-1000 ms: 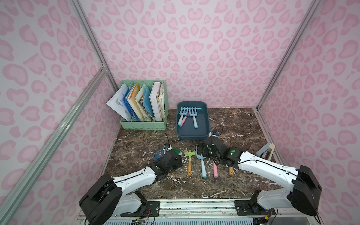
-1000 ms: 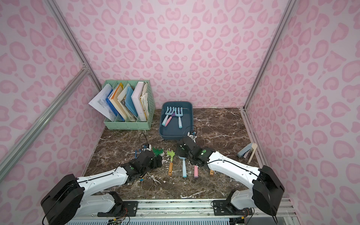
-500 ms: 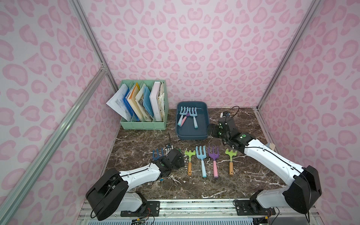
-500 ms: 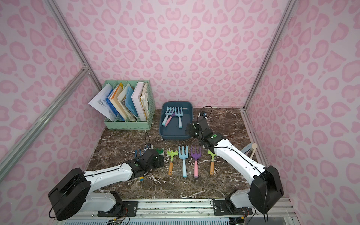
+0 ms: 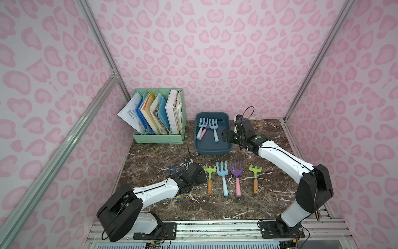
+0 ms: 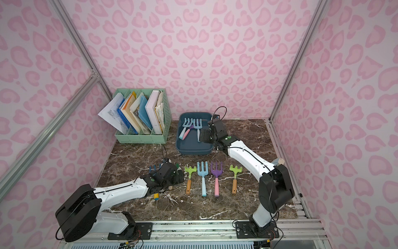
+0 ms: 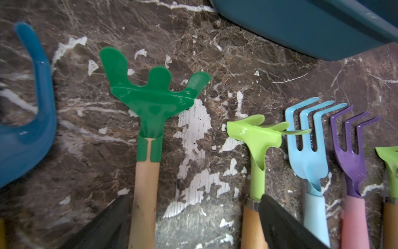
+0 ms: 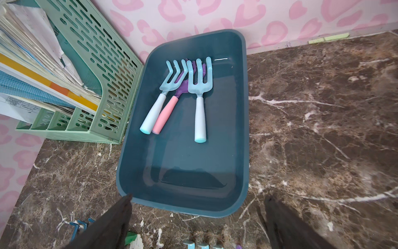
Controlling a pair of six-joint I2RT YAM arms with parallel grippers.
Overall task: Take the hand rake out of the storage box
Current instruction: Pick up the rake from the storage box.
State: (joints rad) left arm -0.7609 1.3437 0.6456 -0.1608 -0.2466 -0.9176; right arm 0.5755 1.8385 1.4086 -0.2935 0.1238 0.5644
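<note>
Your R gripper [image 5: 228, 136] hangs wide open, empty, over storage box [image 5: 213, 152] right rim. 3 hand rakes [image 8: 165, 114] lie at its far end. Risk: left two overlap, so if you pinch one you prob drag both. L gripper [image 7: 195, 197] open too.

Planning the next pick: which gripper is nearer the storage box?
Right. The right gripper hovers beside the right rim of the storage box; the left gripper is well short of it, over the left end of the rake row.
</note>
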